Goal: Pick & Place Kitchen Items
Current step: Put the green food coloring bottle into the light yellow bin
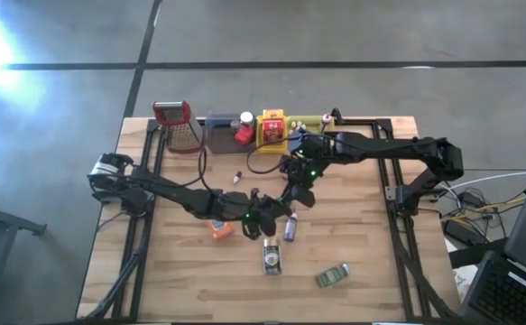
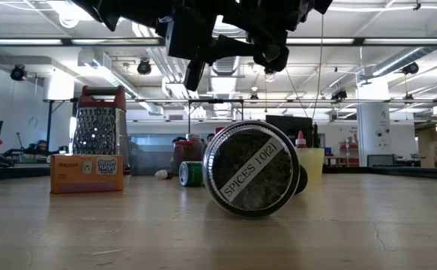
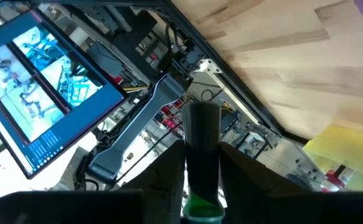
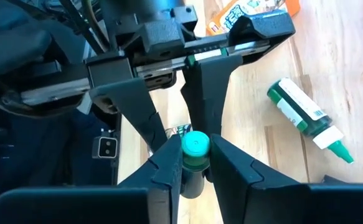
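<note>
A small dark bottle with a green cap (image 4: 195, 144) hangs above the table's middle, between both grippers. My left gripper (image 1: 276, 212) reaches in from the table's left and is shut on the bottle; my right gripper (image 4: 195, 152) slants down from the far right, shut on the cap. On the wood lie a spice jar (image 2: 252, 169) on its side, an orange packet (image 1: 219, 227), a purple bottle (image 1: 290, 227) and a green bottle (image 4: 302, 118). My left gripper pinches the bottle's dark body (image 3: 203, 134) between its two fingers, coming in about level from the table's left. The bottle is lifted clear of the table. My right gripper pinches the green cap (image 4: 197, 138) between its fingertips (image 4: 169, 155), one on each side, slanting down from the far right toward the left gripper's fingertips.
Along the far edge stand a red-topped grater (image 1: 177, 122), a grey tray (image 1: 219, 135) with small red and white things, a yellow tray (image 1: 273, 126) and a green tray (image 1: 312, 122). A tiny bottle (image 1: 238, 174) lies in front of them. Bare wood shows at the near left and near right.
</note>
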Controlling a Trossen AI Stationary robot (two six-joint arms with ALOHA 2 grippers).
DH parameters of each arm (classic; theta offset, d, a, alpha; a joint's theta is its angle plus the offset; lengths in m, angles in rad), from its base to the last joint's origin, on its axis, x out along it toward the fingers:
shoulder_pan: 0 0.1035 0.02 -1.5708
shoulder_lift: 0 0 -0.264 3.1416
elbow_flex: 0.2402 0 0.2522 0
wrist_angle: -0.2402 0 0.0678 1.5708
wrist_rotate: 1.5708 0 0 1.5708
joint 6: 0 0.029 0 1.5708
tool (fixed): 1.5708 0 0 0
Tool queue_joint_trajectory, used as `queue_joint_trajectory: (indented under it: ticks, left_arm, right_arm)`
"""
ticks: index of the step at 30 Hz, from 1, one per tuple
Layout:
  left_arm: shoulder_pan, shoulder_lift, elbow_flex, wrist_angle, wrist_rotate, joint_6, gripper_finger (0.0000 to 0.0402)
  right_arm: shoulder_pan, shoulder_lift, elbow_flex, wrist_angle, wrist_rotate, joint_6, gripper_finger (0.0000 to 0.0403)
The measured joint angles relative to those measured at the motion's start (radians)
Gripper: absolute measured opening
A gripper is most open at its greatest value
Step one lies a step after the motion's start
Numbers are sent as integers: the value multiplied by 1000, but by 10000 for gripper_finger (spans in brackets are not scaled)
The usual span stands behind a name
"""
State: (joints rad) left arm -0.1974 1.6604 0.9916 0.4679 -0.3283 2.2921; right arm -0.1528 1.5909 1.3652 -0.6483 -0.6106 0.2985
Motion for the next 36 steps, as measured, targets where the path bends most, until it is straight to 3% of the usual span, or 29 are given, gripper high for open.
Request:
queue_joint_trajectory:
  ticks: [8,20,24,27,31,36]
  left_arm:
    - [-7,0,0,3,13,-136,103]
    - [-33,0,0,3,-4,-453,198]
    - [-46,-5,-11,3,-61,-571,213]
    - [-48,-29,-45,0,-93,-784,216]
    - [-31,-91,-111,-16,-89,-1179,216]
    - [15,-166,-199,-16,-91,-1655,216]
  right_arm:
    - [-1,0,-1,-4,-3,-7,61]
    - [-7,-58,-1,-119,14,-38,58]
    - [-21,-95,-1,-212,91,-61,61]
    - [-38,-125,-1,-294,220,-89,61]
    - [-82,-167,-6,-341,416,-115,57]
    - [-191,-214,-59,-268,509,-149,57]
